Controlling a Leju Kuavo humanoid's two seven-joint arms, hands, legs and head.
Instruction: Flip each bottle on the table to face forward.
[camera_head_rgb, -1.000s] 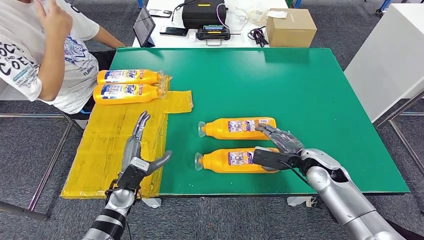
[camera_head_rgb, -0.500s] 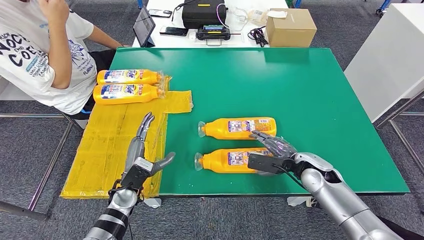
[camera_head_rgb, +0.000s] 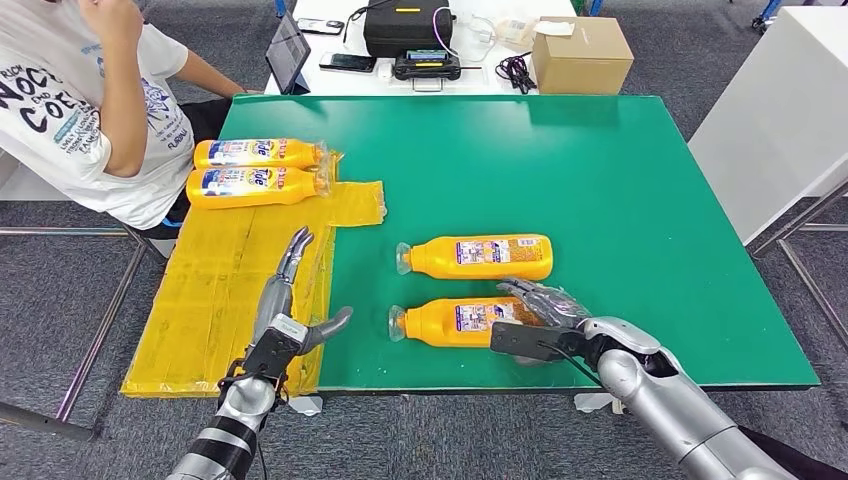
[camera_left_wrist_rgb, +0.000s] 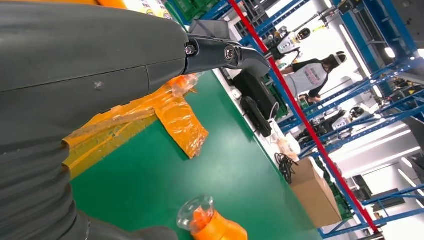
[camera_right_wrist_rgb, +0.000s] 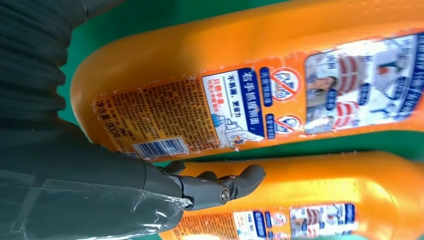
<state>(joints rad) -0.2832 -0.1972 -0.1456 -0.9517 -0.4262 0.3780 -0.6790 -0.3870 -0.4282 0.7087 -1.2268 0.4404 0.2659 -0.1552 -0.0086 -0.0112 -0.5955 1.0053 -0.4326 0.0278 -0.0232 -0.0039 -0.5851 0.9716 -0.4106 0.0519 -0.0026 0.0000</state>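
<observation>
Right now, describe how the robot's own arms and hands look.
Both arms are silver metal with rounded joint housings. The left robot hand has slim grey fingers on a black wrist block, with thin black cables below. The right robot hand is dark grey with a grey thumb; close up, a grey ribbed cover.

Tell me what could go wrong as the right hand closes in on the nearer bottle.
The right hand covers the base end of the near bottle without a clear wrap, so the bottle could roll or slip when turned. The far bottle lies close beside it; the fingers may bump it. The near bottle also lies near the table edge.
</observation>
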